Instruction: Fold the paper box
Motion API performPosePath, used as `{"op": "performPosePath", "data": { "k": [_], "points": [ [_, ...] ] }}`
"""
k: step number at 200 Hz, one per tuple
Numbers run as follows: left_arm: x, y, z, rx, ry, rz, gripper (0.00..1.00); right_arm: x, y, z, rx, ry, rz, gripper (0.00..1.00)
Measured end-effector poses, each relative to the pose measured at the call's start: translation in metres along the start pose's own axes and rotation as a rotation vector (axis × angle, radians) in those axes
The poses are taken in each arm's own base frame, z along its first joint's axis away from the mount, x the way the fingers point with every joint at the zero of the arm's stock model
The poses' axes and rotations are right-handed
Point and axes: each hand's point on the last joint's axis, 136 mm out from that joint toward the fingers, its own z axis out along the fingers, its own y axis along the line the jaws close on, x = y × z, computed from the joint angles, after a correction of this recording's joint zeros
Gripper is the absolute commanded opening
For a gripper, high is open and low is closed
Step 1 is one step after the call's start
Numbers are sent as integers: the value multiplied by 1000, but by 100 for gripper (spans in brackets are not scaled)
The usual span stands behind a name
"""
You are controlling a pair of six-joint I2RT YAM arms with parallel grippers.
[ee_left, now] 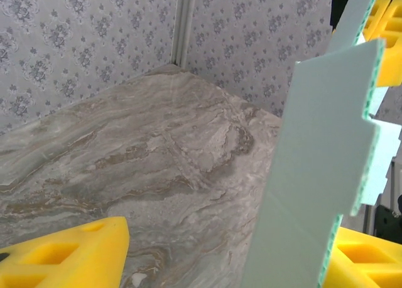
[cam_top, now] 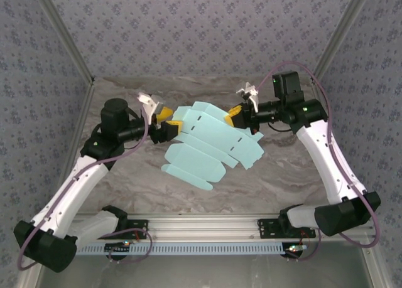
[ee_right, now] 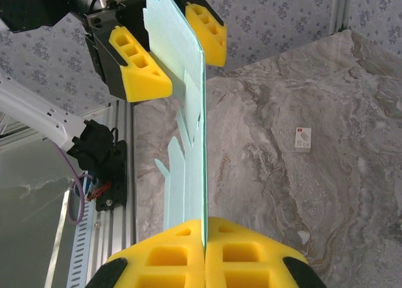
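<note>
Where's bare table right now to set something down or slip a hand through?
Free: the marble table strip between the paper box and the back wall, and the near strip between the box and the rail. Crowded: the middle, where the right claw clamps the box and the left claw straddles its other edge, open.

Noted: paper box (cam_top: 213, 144), thin fluted cardboard, matt, smooth-faced, ribbed at cut edges. Table (cam_top: 295, 175) beneath the paper box: marble-patterned, smooth, faint sheen. Right gripper (ee_right: 205, 228) fingers (ee_right: 169, 260): yellow matt plastic.
</note>
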Motion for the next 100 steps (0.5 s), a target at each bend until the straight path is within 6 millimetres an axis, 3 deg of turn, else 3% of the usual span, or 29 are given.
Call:
{"op": "performPosePath", "data": {
  "k": [71, 100],
  "points": [
    [6, 5, -14, -81, -29, -64, 78, 11, -11, 10, 86, 51, 104, 0],
    [25, 13, -13, -118, -14, -103, 82, 12, -11, 10, 88, 51, 124, 0]
  ]
}}
